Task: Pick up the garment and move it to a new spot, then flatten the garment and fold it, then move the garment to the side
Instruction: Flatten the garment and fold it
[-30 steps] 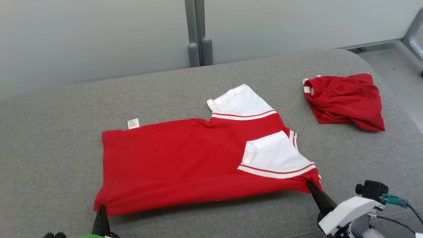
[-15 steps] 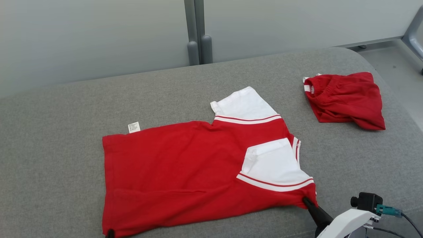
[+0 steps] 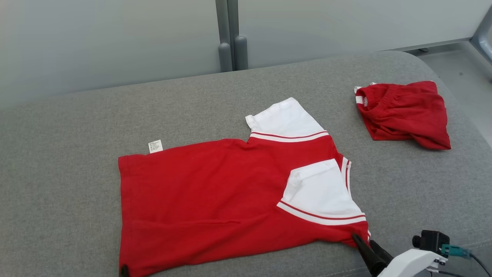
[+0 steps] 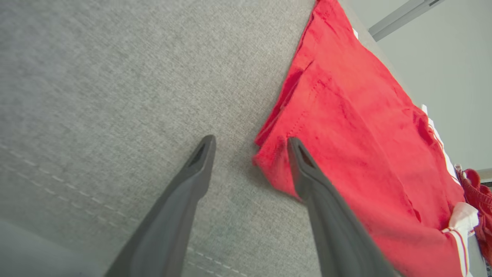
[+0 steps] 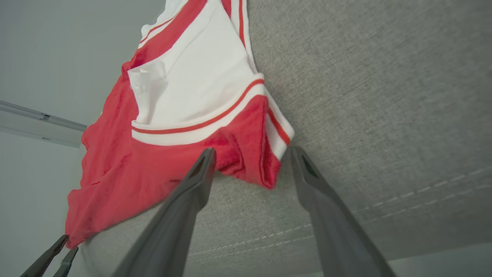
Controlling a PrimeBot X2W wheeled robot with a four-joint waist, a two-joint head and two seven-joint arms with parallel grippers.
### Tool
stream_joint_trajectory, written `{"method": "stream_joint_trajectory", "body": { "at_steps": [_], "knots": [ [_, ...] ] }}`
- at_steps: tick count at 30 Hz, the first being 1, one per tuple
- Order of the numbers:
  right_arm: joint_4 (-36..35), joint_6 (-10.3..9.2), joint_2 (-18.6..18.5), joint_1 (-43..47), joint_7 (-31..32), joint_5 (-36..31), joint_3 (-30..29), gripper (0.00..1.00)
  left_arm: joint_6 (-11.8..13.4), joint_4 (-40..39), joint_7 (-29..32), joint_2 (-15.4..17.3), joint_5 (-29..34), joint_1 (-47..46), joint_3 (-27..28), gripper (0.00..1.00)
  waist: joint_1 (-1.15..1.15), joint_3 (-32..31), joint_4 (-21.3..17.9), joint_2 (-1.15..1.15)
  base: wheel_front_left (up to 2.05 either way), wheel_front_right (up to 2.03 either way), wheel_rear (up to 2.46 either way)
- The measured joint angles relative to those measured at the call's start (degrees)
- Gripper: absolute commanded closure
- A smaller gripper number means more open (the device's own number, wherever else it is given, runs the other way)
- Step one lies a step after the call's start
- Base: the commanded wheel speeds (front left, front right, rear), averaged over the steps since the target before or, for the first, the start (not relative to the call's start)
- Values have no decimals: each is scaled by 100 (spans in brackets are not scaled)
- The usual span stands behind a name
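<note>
Both grippers stand with their fingers apart and hold nothing. The red cotton T-shirt with white sleeves lies spread just ahead of them. One hem corner sits between the fingers of the left gripper, and the shoulder corner sits between the fingers of the right gripper. The risk I see is at these corners. If a finger draws back while the cloth clings to it, the corner will be dragged, the flat layer will wrinkle and the white sleeve turned onto the body may open. Whether the cloth touches a finger I cannot say for sure from the wrist views. The grey woven upholstered surface looks rough enough to hold the fabric. Far beyond the right gripper lies a crumpled red garment, and behind everything stands a pale grey panel wall.
</note>
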Motion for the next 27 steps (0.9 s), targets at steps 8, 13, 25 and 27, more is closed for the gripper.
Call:
{"method": "stream_joint_trajectory", "body": {
  "at_steps": [8, 13, 25, 27],
  "knots": [
    [-92, -132, -458, 149, -124, -101, -248, 0, 1, 8, -57, 328, 321, 3, 383, 0, 0, 30, -2, 0, 0, 0, 0],
    [-348, -158, -833, -163, -174, -310, -378, 0, 2, -156, -57, 625, 762, -149, 335, 0, 0, 52, -8, 0, 0, 0, 0],
    [-1044, -193, -1330, -1452, 260, -879, -213, 0, 2, -320, 655, 956, 1504, -1869, -400, 0, 0, 350, 7, 0, 0, 0, 0],
    [-1149, -191, -1373, -1643, 380, -926, -148, 0, 2, -196, 853, 962, 1580, -2123, -447, 0, 0, 443, 0, 0, 0, 0, 0]
  ]
}}
